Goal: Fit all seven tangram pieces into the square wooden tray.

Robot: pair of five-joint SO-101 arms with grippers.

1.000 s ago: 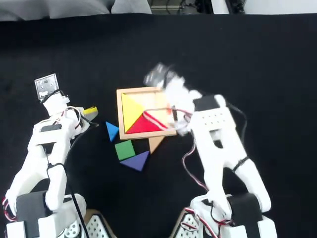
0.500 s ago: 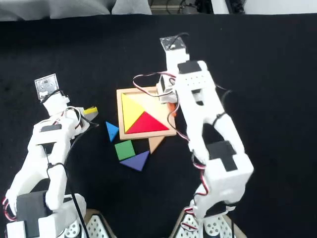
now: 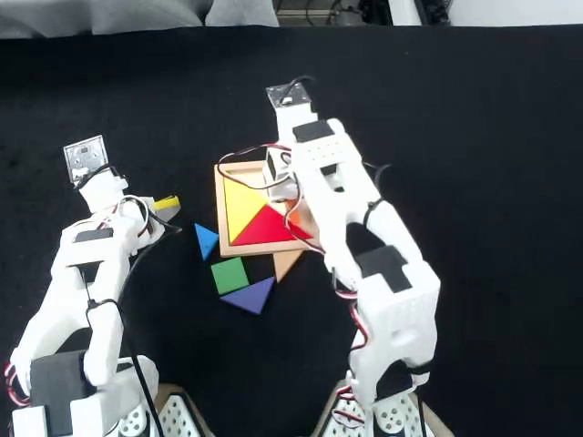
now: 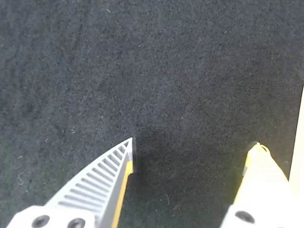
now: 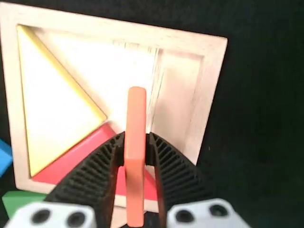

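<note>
Right end effector (image 5: 135, 138) clamps an orange piece (image 5: 137, 107) edge-on — its outline hidden — over the wooden tray (image 5: 214, 76).

The right arm (image 3: 339, 193) overhangs the tray's (image 3: 219, 209) mostly bare right half.

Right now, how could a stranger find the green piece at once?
On the black table, find the square wooden tray. Just outside its near left corner lies the green piece. Its neighbours, a blue triangle, a purple triangle and a tan triangle, are three-sided; it alone is square.
</note>
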